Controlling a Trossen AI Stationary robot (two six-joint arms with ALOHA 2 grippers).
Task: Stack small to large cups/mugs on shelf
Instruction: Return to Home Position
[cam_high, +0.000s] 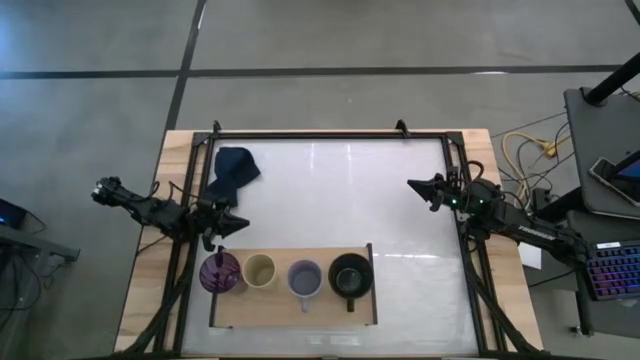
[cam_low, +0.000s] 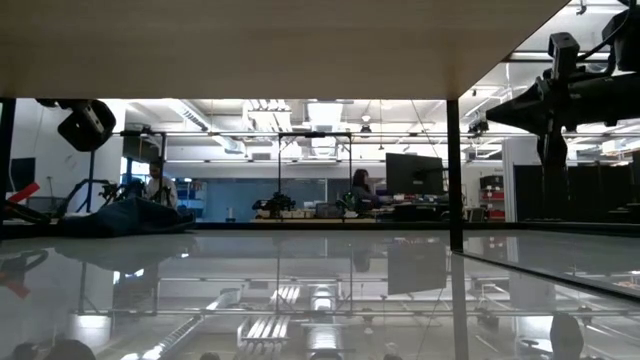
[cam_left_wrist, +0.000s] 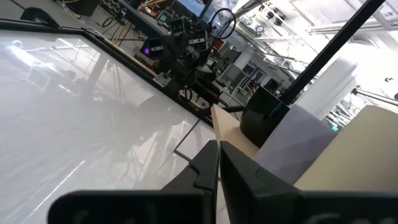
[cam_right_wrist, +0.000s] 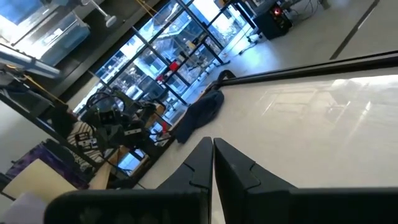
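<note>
1. The white tabletop (cam_high: 330, 200) is seen from above, ringed by its black frame.
2. The shelf (cam_high: 300, 312) is laid at the table's 6 o'clock edge, and all four vessels are lined up in one row along its 12 o'clock side.
3. The left gripper (cam_high: 238, 224) is held at the table's 9 o'clock, near the purple end of the row. Its fingers (cam_left_wrist: 205, 171) are pressed together on nothing.
4. The right gripper (cam_high: 413, 186) is held at 3 o'clock, well apart from the shelf. Its fingers (cam_right_wrist: 200, 158) are likewise pressed together, and nothing is pinched.
5. The dark blue cloth (cam_high: 233, 172) is seen crumpled at 10 o'clock.
6. The black mug (cam_high: 350, 276) is placed at the row's 3 o'clock end.
7. The lavender-grey mug (cam_high: 304, 279) is set just at the black mug's 9 o'clock.
8. The beige cup (cam_high: 259, 271) is found next along.
9. The purple tumbler (cam_high: 219, 272) is stood at the row's 9 o'clock end.
</note>
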